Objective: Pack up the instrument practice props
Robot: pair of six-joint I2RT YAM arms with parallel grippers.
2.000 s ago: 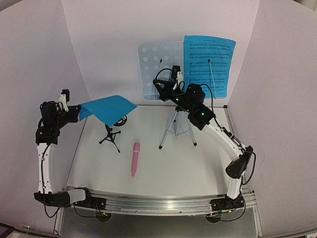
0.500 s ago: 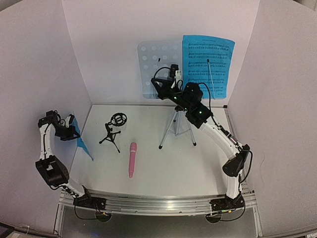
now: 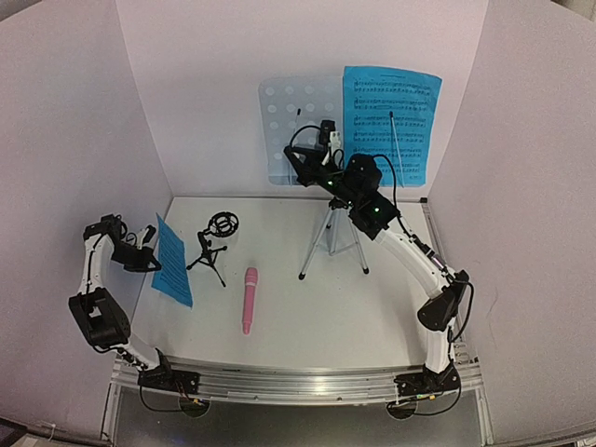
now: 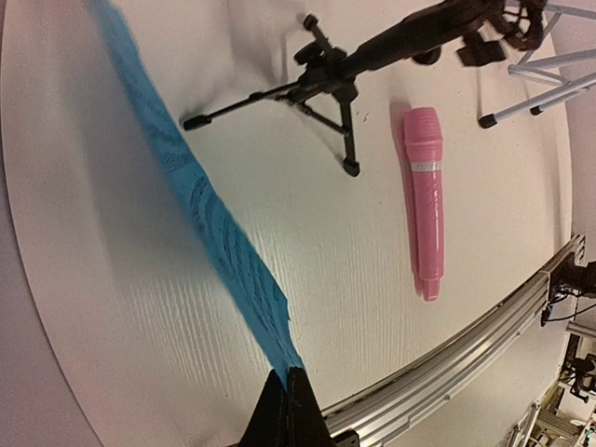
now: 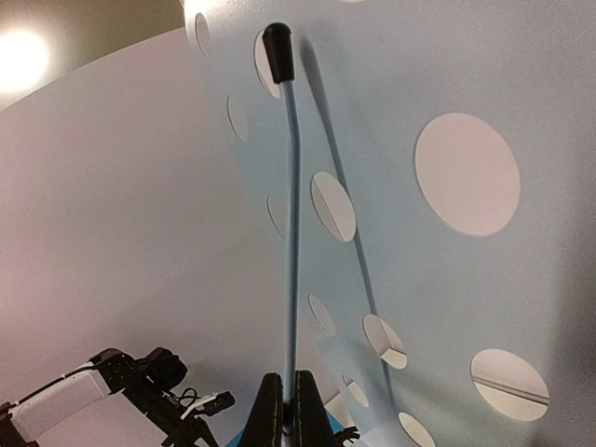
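A blue sheet-music page hangs tilted at the table's left side, its lower end near the surface. My left gripper is shut on its edge, and its tips pinch the page. A second blue page rests on the pale-blue perforated music stand, which stands on a silver tripod. My right gripper is shut on the stand's thin wire page holder, jaws closed around it. The black tripod mic stand and the pink microphone sit on the table between the arms.
White walls close the table in at the back and both sides. An aluminium rail runs along the near edge. The silver tripod legs spread just right of the mic stand and the pink microphone.
My left arm has swung down from high at the left to low over the table's left side, carrying the blue page, which now faces the camera more. The right arm has not moved.
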